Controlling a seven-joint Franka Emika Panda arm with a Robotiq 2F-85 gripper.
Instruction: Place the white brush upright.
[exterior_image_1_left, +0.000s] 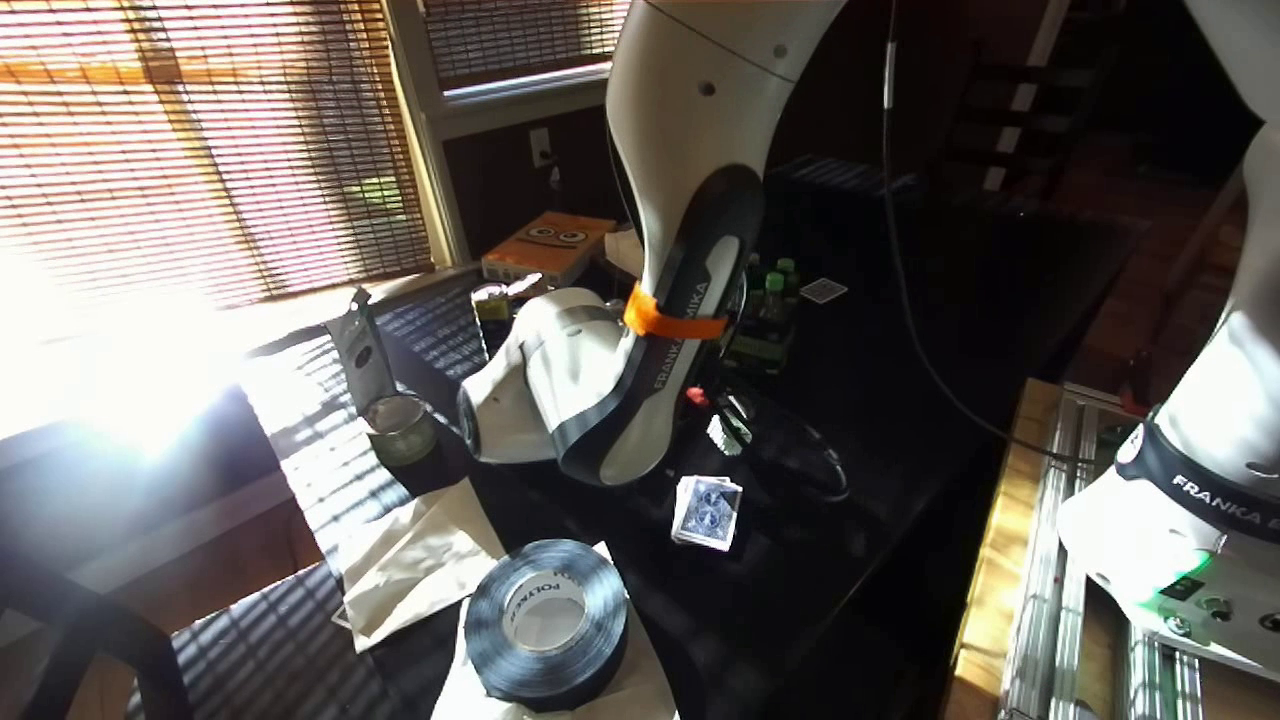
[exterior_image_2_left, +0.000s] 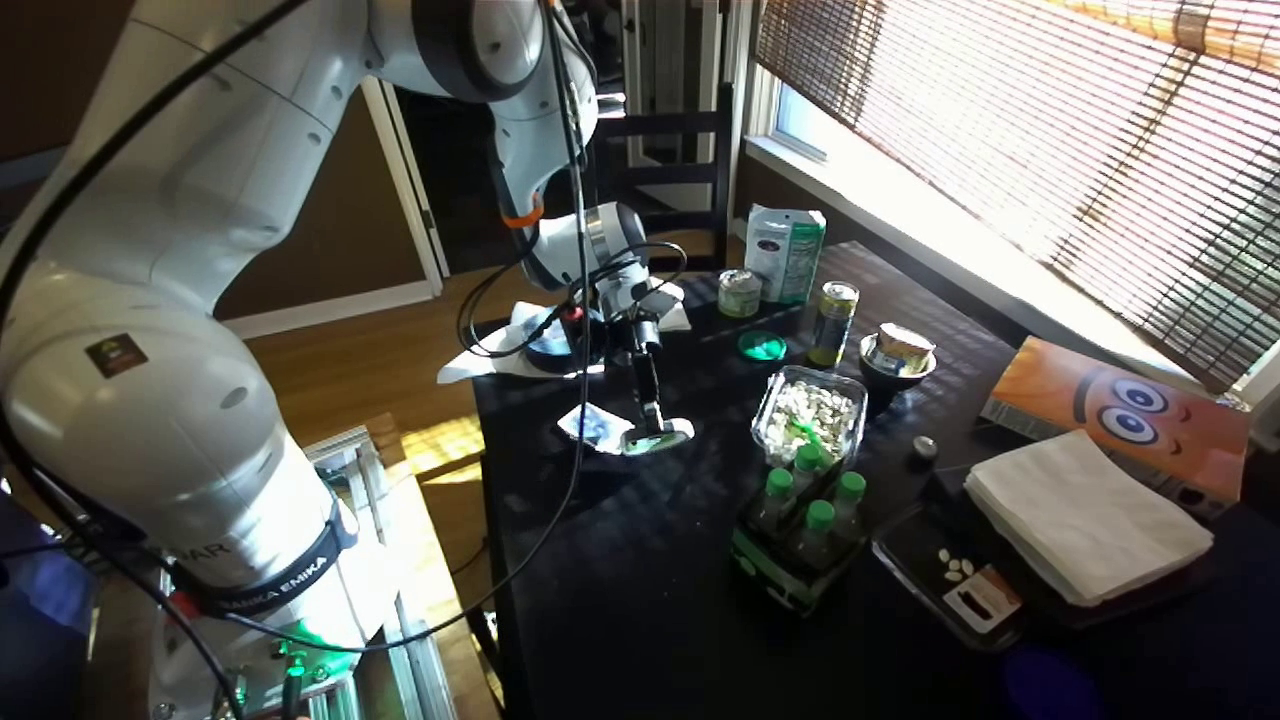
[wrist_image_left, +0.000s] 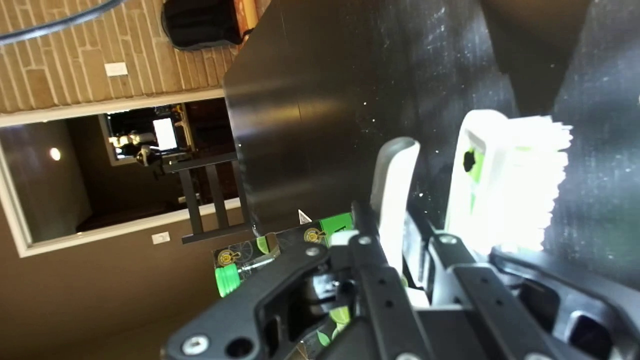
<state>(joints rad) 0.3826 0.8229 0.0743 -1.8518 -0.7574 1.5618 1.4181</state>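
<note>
White brush (wrist_image_left: 482, 180) is in my jaws, which I have pinched on its handle (wrist_image_left: 392, 195); its bristles (wrist_image_left: 540, 185) face out sideways from them. Whether it touches the bench (exterior_image_2_left: 640, 620) I can't tell from here. Right by the jaws lies the stack of playing cards (exterior_image_1_left: 708, 513), and past it on that side the roll of tape (exterior_image_1_left: 500, 660). On the jaws' opposite side I see the clear tub (exterior_image_2_left: 859, 425) with the carrier of green-capped bottles (exterior_image_2_left: 768, 565) just beside it. Farther from the jaws stand the tall can (exterior_image_2_left: 833, 325) and the pouch (exterior_image_2_left: 785, 255); the orange box (exterior_image_2_left: 1180, 420) lies well away from them.
</note>
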